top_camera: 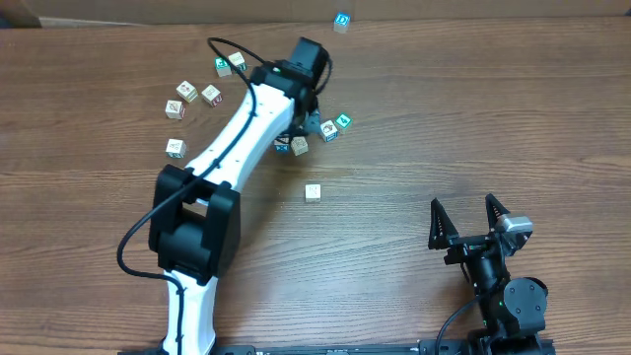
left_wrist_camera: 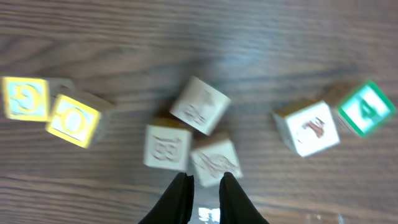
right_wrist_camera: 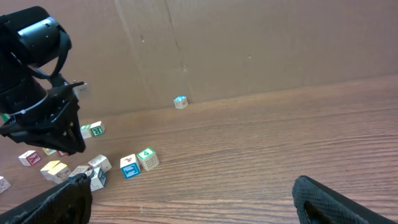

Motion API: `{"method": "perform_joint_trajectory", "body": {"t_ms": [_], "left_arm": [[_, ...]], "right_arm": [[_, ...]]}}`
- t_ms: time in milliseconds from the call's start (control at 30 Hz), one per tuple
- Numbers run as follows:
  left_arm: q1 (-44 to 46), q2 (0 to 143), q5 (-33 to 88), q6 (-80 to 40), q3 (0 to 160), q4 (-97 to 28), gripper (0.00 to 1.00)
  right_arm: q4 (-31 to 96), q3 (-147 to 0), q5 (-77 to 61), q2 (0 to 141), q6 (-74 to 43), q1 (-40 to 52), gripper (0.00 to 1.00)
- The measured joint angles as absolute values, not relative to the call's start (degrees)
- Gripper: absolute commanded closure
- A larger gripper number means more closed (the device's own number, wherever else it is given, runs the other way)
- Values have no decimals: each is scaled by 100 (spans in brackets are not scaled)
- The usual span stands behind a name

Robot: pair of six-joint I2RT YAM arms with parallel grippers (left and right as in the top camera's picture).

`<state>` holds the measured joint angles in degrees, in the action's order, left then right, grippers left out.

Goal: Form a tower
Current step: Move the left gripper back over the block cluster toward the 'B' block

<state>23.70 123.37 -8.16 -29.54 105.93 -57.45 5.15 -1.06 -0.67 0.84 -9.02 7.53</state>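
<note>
No tower shows in any view; the small cream alphabet cubes all lie singly on the wooden table (top_camera: 444,118). In the left wrist view, three cubes huddle together (left_wrist_camera: 200,104), (left_wrist_camera: 166,146), (left_wrist_camera: 214,158). My left gripper (left_wrist_camera: 205,180) hangs just short of the nearest one, its jaws close together with nothing between them. From overhead the left gripper (top_camera: 296,133) sits over the cluster of cubes (top_camera: 299,145). A lone cube with blue print on top (top_camera: 342,21) stands at the far edge. My right gripper (top_camera: 461,202) rests open at the front right, holding nothing.
Two yellow cubes (left_wrist_camera: 25,98), (left_wrist_camera: 74,118) lie left of the cluster; a red-print cube (left_wrist_camera: 308,127) and a green "4" cube (left_wrist_camera: 367,109) lie to its right. Several loose cubes (top_camera: 187,91) sit at the back left, one (top_camera: 313,192) mid-table. A cardboard wall (right_wrist_camera: 249,43) backs the table.
</note>
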Motion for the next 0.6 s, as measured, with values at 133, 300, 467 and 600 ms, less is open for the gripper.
{"method": "perform_joint_trajectory", "body": {"t_ms": [133, 300, 467, 600], "left_arm": [[2178, 12337, -797, -2954, 10593, -5730, 86], [2117, 12337, -718, -2954, 10593, -5758, 90], [2139, 12337, -666, -2943, 10593, -5828, 93], [2139, 12337, -631, -2969, 10593, -5828, 95]], "right_arm": [[515, -106, -67, 84, -904, 753, 0], [517, -106, -64, 84, -904, 753, 0], [515, -106, -67, 84, -904, 753, 0], [517, -106, -64, 84, -902, 753, 0]]}}
